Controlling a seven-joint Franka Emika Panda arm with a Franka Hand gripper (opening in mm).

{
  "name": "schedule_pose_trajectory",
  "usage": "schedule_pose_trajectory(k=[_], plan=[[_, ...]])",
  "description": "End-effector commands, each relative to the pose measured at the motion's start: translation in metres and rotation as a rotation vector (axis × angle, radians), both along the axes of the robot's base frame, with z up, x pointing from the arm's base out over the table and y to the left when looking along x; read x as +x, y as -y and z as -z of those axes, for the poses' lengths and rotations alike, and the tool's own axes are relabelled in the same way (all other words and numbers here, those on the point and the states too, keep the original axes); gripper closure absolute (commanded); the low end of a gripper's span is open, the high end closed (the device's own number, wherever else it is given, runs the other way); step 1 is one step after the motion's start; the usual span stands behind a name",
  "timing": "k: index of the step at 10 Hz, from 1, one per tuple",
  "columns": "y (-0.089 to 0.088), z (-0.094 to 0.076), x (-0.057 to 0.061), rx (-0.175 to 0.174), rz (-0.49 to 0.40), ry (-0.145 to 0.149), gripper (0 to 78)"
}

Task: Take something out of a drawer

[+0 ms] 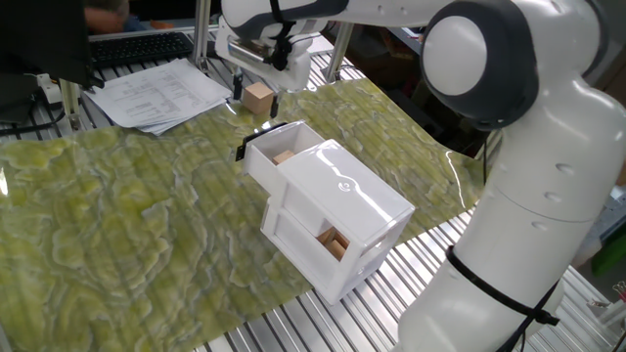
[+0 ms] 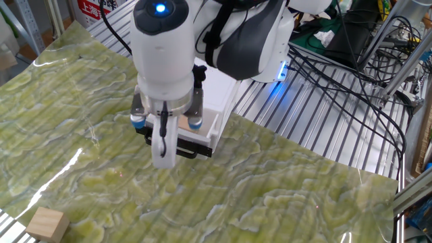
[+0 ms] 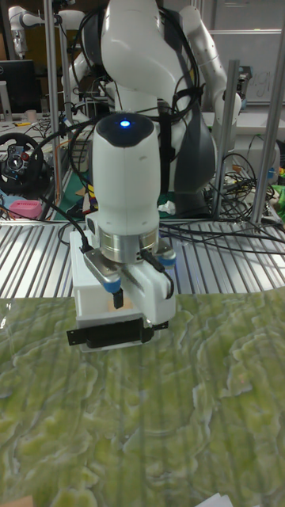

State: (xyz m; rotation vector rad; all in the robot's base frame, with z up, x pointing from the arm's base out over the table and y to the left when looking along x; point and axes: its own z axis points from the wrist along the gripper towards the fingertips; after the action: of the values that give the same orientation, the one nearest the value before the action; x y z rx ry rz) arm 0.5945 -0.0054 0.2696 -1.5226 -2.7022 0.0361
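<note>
The gripper (image 2: pixel 164 143) is held over the front of the open top drawer (image 1: pixel 277 150), fingers pointing down. Nothing is seen between the fingers, and they are parted.

The drawer has been pulled out of the white box (image 1: pixel 342 210), its black handle (image 3: pixel 111 333) facing the far edge of the mat (image 1: pixel 117 215). A small pale wooden cube (image 1: pixel 284 155) is seen lying inside it, towards the front. The opening step can thus be judged done; grasping the cube and lifting it out are judged yet to be done.

There is also an opening in the side of the box, and a darker brown block (image 1: pixel 335 242) is seen in it. A second pale cube (image 1: pixel 258 98) sits at the far edge of the mat, well apart from the box and outside either drawer. Papers (image 1: pixel 156 93) and a keyboard (image 1: pixel 137 47) are found past the far corner of the bench, clear of the work.

The cube is flanked closely by the drawer walls, so the fingers would have to be lowered between them. Nothing else is seen in the way.
</note>
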Motion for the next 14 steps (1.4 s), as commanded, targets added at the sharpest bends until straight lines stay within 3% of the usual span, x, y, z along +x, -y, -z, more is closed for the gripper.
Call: schedule_pose_trajectory(k=[1, 3, 6, 11, 14], plan=[[0.002, -0.027, -0.024, 0.019, -0.496, -0.009, 0.1], [0.008, -0.032, -0.029, 0.024, -0.634, -0.010, 0.1], [0.013, -0.036, -0.038, 0.035, -0.764, -0.018, 0.1], [0.018, -0.034, -0.073, 0.040, -0.922, -0.012, 0.1], [0.019, -0.035, -0.076, 0.041, -0.998, -0.014, 0.1]])
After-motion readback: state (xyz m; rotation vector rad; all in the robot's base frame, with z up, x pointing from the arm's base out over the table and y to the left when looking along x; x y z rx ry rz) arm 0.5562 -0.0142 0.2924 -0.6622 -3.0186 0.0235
